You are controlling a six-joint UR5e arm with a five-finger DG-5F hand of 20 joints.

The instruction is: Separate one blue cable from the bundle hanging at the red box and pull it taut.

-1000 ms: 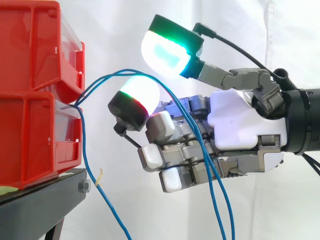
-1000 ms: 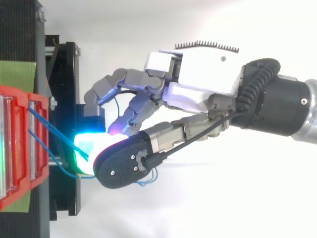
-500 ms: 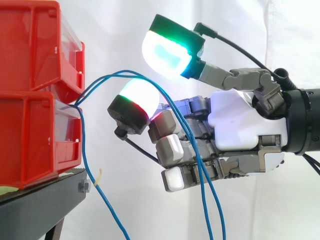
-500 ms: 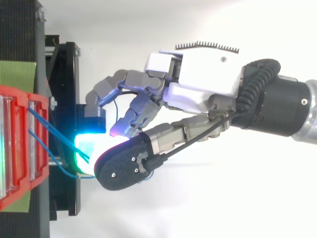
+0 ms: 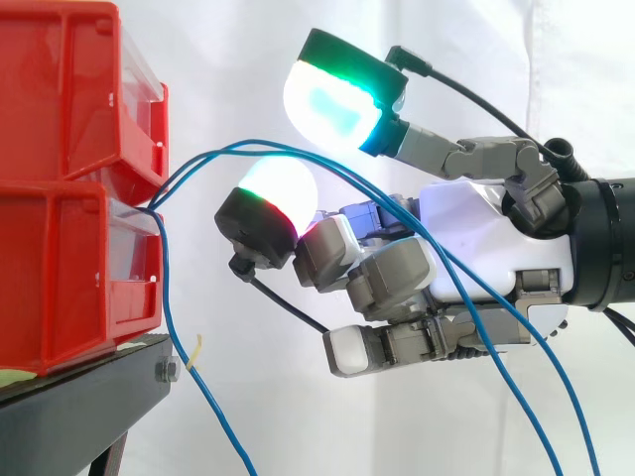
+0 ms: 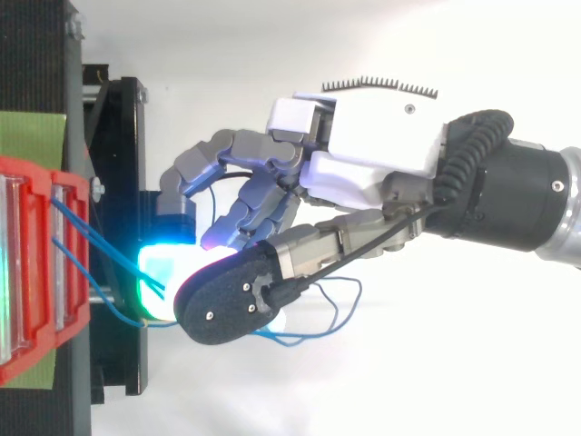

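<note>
- No writing, numbers, labels or signs can be read from here.
</note>
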